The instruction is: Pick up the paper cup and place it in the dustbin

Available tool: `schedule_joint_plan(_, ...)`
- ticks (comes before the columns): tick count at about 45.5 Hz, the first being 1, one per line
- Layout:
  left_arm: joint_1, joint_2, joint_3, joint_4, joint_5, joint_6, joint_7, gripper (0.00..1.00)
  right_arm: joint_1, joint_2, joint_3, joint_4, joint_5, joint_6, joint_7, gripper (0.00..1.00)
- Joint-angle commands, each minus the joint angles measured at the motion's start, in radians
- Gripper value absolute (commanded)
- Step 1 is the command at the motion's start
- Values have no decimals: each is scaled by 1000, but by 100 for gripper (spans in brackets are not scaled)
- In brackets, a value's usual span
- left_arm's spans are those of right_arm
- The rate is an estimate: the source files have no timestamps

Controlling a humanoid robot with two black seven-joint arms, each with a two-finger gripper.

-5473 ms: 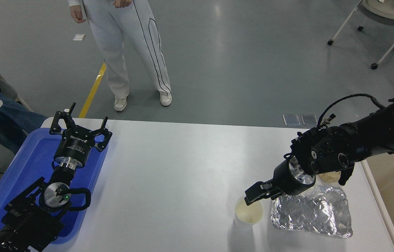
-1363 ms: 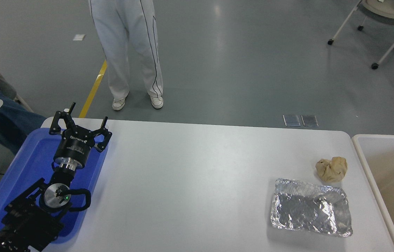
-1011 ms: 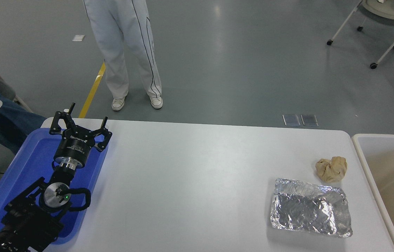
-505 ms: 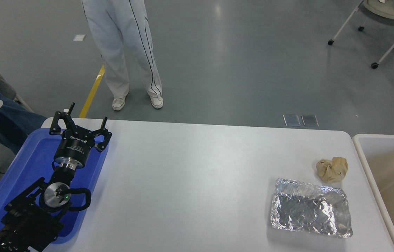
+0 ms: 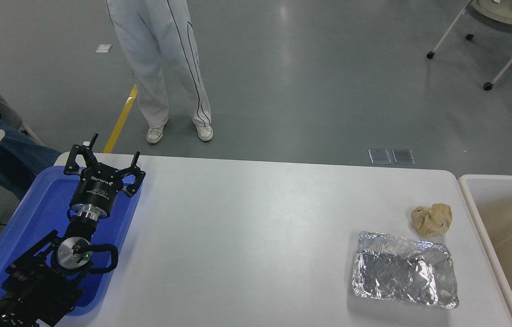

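A white counter (image 5: 246, 236) fills the scene, with the dustbin (image 5: 464, 190) standing against its right end, only its thick white rim and part of its beige inner wall in view. A person in white trousers and sneakers (image 5: 165, 68) stands on the grey floor beyond the far edge. At the counter's left end lies a blue tray (image 5: 33, 213); over it hangs the left gripper (image 5: 103, 169), its fingers spread apart and holding nothing, the arm parked at the lower left. On the right side sits a crinkled foil tray (image 5: 403, 274), and just beyond it, apart from it, a crumpled tan paper ball (image 5: 431, 219). The right arm and its gripper are out of view. The paper cup is nowhere on the counter; whether it lies inside the dustbin cannot be confirmed, since the visible stretch of the bin's interior shows no cup. Judging by the bare counter and the absent arm, the placing step appears finished, and the next move seems to call for nothing further beyond the arm resting clear.
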State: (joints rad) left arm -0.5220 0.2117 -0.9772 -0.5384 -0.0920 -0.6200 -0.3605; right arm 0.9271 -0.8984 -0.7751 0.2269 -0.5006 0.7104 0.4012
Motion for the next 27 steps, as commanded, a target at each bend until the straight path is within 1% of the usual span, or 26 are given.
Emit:
schedule_joint_plan(1,0,0,0,0,0,0,0,100,-161,72,69,-119,129,-164,-35,0)
schedule_joint_plan(7,0,0,0,0,0,0,0,100,-237,115,97,-121,182,-340,-39,0)
schedule_joint_plan(12,-1,0,0,0,0,2,0,100,-304,150,167,-120,201,-489,-39,0)
schedule_joint_plan(15,-1,0,0,1,0,0,0,100,-349,167,220,-120,203,-549,-44,0)
schedule_joint_plan(19,-1,0,0,0,0,0,0,100,-378,184,270,-120,203,-583,-70,0)
schedule_joint_plan(24,0,0,0,0,0,0,0,100,-387,203,286,-120,203,-585,-108,0)
schedule_joint_plan(27,0,0,0,1,0,0,0,100,-390,219,286,-120,203,-585,-116,0)
